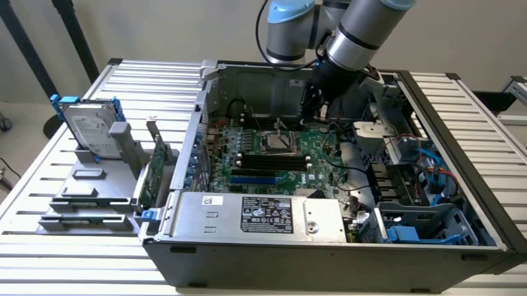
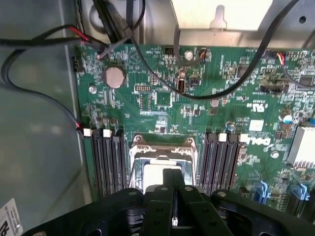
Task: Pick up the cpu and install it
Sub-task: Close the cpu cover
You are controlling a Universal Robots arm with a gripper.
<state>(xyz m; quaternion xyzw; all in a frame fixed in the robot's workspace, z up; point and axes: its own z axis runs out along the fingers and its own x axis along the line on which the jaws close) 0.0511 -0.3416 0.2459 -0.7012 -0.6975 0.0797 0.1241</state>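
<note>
Above the socket (image 2: 162, 143), gripper (image 2: 173, 178): was found closed, fingers pressed together.
cpu (image 2: 147, 175): was seen seated inside the socket, just beneath the fingertips.

Loose black cables (image 2: 197, 97) cross the motherboard (image 2: 236, 113), and memory slots (image 2: 106, 162) flank the socket (image 2: 162, 143).

An open computer case (image 1: 329, 262) lies on a slatted metal table (image 1: 49, 259). The arm's dark gripper (image 1: 310, 116) hangs inside it above the green motherboard (image 1: 222, 176), near the metal-framed socket (image 1: 278, 143). At the exterior view's left, a hard drive (image 1: 86, 126) in blue brackets stands on a grey rack (image 1: 91, 203).
</note>
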